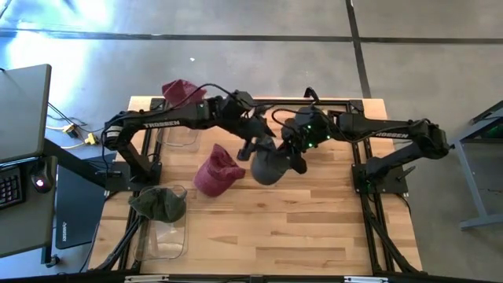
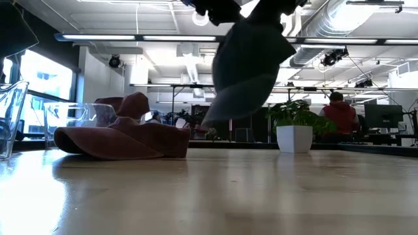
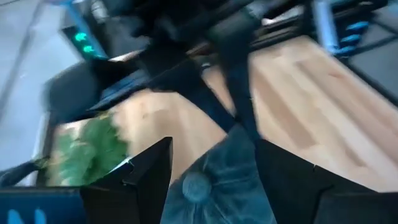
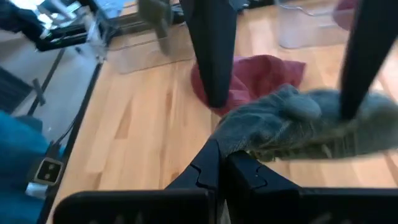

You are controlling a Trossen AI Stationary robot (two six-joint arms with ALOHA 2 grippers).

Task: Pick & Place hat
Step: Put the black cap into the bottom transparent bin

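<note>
A grey hat [image 1: 269,167] hangs in the air over the table's middle; the low view shows the grey hat [image 2: 245,65] clear of the wood. My right gripper [image 1: 297,159] is shut on it. My left gripper [image 1: 253,148] is open beside it. In the left wrist view its fingers [image 3: 149,174] stand on either side of the hat's crown, with the crown's top button [image 3: 196,186] between them. Whether they touch it I cannot tell. A maroon hat [image 1: 218,171] rests by its brim on the table, just left of the grey one. My right gripper [image 4: 222,155] pinches the grey hat's edge [image 4: 239,144] between its two shut fingers, coming from the table's right side and slanting down. The hat is lifted clear of the table and hangs below the fingers, its crown sagging toward the left arm.
A second maroon hat [image 1: 182,91] sits at the far left, above a clear container [image 1: 181,135]. A green hat [image 1: 159,203] lies on another clear container [image 1: 167,238] at the near left. Bare wood lies toward the near and right edges.
</note>
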